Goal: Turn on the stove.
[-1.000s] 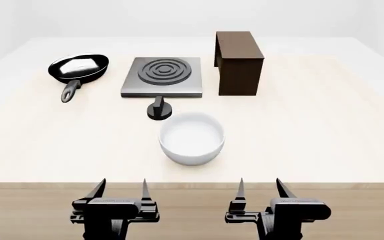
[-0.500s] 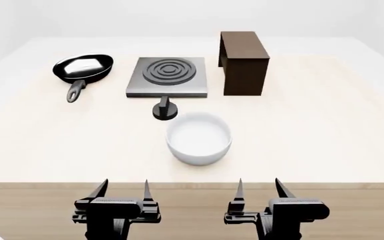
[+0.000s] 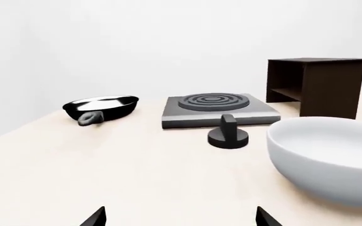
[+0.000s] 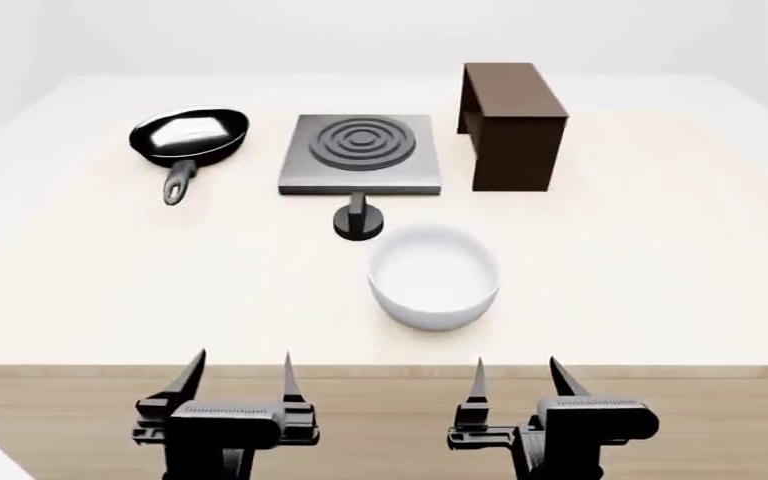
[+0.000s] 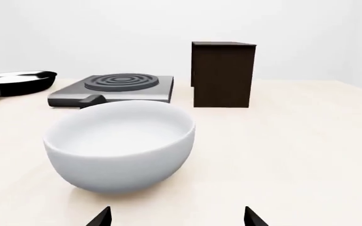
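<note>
The stove (image 4: 360,152) is a flat grey square hotplate with concentric rings at the table's far middle; it also shows as the stove (image 3: 218,108) and the stove (image 5: 115,87). Its small black knob (image 4: 359,221) stands just in front of it, seen too as the knob (image 3: 228,134); the bowl partly hides it in the right wrist view. My left gripper (image 4: 241,375) and right gripper (image 4: 520,374) hover open and empty at the near table edge, well short of the knob.
A white bowl (image 4: 434,276) sits in front and to the right of the knob. A black frying pan (image 4: 188,138) lies left of the stove. A dark brown wooden shelf (image 4: 515,124) stands to its right. The table's front edge (image 4: 384,368) runs under both grippers.
The whole table scene has slid to the right in the head view. Both grippers hold the same open pose, the left one slightly shifted left.
</note>
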Robot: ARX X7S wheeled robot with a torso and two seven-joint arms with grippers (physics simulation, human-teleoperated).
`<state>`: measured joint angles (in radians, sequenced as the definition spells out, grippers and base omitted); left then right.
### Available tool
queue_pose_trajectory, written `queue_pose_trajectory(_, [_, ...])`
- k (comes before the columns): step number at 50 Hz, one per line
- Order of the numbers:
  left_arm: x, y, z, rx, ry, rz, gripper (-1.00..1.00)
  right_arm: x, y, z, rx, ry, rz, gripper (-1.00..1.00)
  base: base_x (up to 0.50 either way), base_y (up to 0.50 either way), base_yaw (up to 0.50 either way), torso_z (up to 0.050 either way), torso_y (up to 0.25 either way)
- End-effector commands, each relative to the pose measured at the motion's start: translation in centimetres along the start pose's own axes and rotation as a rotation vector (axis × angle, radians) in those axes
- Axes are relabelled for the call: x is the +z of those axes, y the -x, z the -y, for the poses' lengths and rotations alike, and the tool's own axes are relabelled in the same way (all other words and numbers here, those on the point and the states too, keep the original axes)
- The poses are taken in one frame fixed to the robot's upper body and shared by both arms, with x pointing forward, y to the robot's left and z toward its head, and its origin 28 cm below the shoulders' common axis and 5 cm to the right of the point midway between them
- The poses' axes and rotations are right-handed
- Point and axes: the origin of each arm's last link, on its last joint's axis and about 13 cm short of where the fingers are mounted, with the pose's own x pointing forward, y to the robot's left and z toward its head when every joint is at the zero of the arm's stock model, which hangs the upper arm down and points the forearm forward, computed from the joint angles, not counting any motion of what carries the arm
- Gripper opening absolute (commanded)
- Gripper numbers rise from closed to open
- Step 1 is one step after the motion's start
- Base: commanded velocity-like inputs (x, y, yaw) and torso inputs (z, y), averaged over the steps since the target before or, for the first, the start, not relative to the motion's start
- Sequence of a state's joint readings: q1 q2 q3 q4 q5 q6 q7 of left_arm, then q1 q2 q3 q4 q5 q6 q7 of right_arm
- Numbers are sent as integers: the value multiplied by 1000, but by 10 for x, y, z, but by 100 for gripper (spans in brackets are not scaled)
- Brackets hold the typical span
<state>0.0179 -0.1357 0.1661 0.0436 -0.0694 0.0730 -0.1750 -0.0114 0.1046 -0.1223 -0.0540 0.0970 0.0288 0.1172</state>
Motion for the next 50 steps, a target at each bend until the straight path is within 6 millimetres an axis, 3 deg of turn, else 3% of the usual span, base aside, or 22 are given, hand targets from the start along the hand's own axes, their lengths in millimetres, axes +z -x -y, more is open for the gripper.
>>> queue_pose_trajectory(1, [10,5,2,-17,-8,104,100,0,0,1,0,-1,2,100,0,152,0,0,0])
queue_pose_trajectory(11, [14,8,3,-20,-36,191,100,0,0,0,9,-11,14,100,0,238,0,0,0])
queue_pose_trajectory(50, [17,12,7,-57,-76,226,100,3,1,2,2,-3,16,100,0,277,0,0,0])
